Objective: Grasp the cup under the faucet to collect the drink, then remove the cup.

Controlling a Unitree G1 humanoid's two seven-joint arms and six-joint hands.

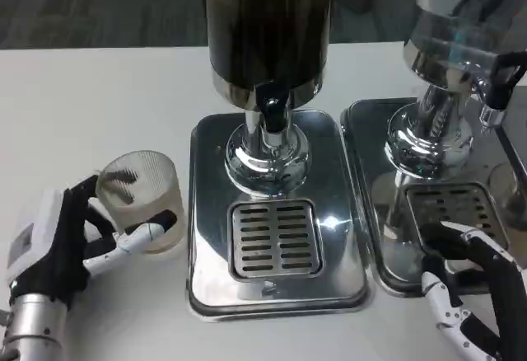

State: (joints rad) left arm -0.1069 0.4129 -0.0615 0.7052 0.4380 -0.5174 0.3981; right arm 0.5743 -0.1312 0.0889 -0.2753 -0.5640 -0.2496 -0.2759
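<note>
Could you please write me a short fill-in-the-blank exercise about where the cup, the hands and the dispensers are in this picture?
1. The ribbed translucent plastic cup is held by the robot's ____ hand.
2. The cup stands on the white table, to the ____ of the slotted metal drip grate.
3. The black faucet belongs to the dispenser holding a ____ drink.
4. The right hand rests at the second steel ____.

Missing words: left; left; dark; tray

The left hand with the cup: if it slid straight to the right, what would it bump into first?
Probably the raised rim of the steel drip tray. The left hand holds the cup just beside it.
</note>
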